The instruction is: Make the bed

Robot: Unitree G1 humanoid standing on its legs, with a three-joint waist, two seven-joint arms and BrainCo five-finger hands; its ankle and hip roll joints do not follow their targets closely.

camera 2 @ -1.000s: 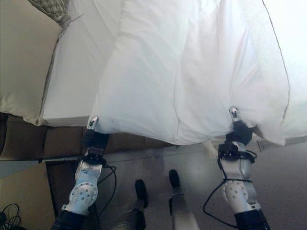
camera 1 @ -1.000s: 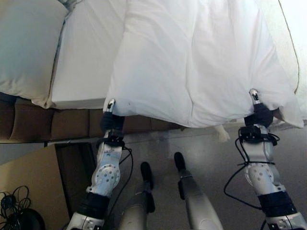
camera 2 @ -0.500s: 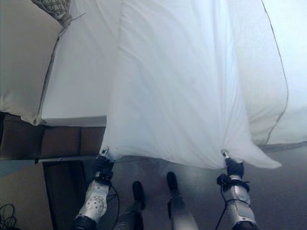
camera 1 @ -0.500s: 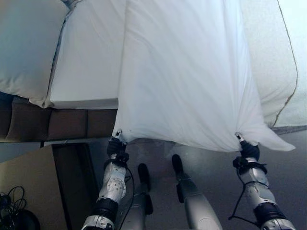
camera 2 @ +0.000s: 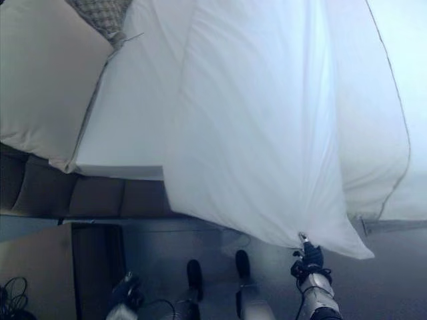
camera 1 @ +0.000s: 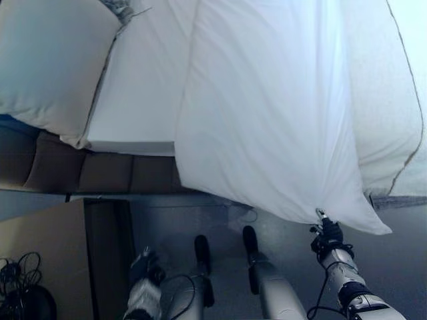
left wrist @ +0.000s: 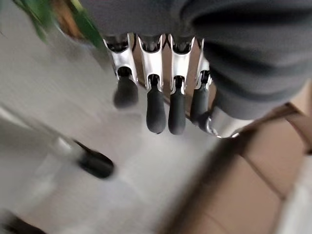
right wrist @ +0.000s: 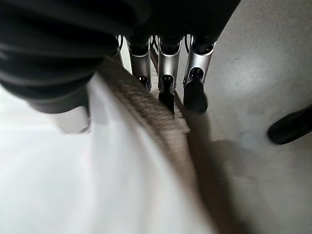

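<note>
The white duvet (camera 1: 267, 113) drapes off the bed (camera 1: 137, 100) beside a pillow (camera 1: 47, 63), its corner pinched by the right robot hand (camera 1: 326, 233). Left robot hand (left wrist: 161, 87) hangs released, blurred, above the grey floor (camera 1: 213, 220).

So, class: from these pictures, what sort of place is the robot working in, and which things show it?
Most likely a bedroom. A bed with a white mattress on a brown base, a large pillow at one end, and a white duvet draped over the side towards the grey floor.
</note>
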